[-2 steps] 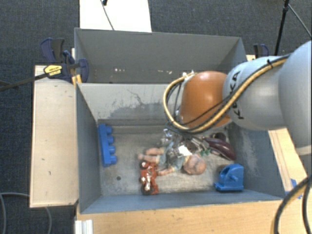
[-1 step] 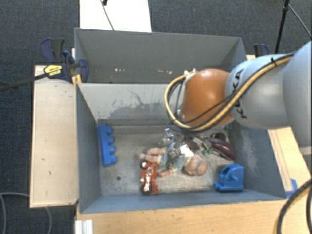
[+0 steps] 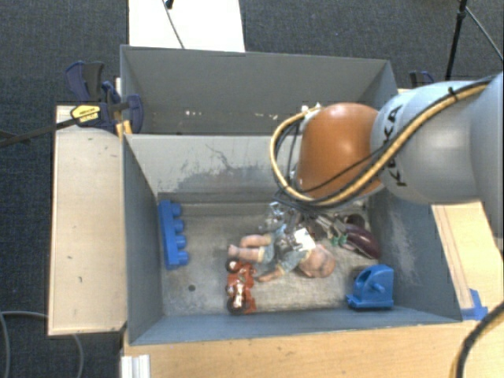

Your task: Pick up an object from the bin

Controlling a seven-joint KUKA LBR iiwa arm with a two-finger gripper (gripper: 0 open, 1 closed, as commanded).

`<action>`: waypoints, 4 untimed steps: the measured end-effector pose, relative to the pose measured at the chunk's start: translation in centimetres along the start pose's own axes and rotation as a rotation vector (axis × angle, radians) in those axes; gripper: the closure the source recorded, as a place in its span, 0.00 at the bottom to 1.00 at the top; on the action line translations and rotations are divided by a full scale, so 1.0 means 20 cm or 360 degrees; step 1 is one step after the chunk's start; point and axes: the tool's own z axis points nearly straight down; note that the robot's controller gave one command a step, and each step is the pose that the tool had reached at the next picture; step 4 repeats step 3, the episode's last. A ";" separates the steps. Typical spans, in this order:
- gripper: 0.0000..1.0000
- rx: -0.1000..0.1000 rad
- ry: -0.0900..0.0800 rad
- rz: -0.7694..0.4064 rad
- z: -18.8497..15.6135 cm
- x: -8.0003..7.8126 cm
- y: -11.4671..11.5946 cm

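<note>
Nearest me lie a red-brown toy (image 3: 240,288) and a blue plastic piece (image 3: 372,287). Farther back, in the middle of the bin (image 3: 142,235), the gripper (image 3: 283,233) hangs low over a pink doll (image 3: 250,250). I can't tell whether its jaws are open or closed.

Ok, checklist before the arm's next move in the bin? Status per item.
1. Gripper over a target: ok, it hangs over the pink doll mid-bin.
2. Doll actually gripped: cannot tell, the contact is hidden.
3. Space around the doll: not ok, a red and black toy lies right beside it on the near side.
4. Blue block out of the way: ok, by the left wall, apart from the doll.
5. Blue toy out of the way: ok, in the near right corner.
6. Gripper away from the bin walls: ok, it is over the middle of the floor.
</note>
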 end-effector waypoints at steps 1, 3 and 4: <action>1.00 -0.0001 0.0004 0.0000 -0.08 0.00 0.00; 1.00 0.0002 -0.0005 0.0003 -0.27 0.00 0.00; 1.00 0.0002 -0.0005 0.0003 -0.27 0.00 0.00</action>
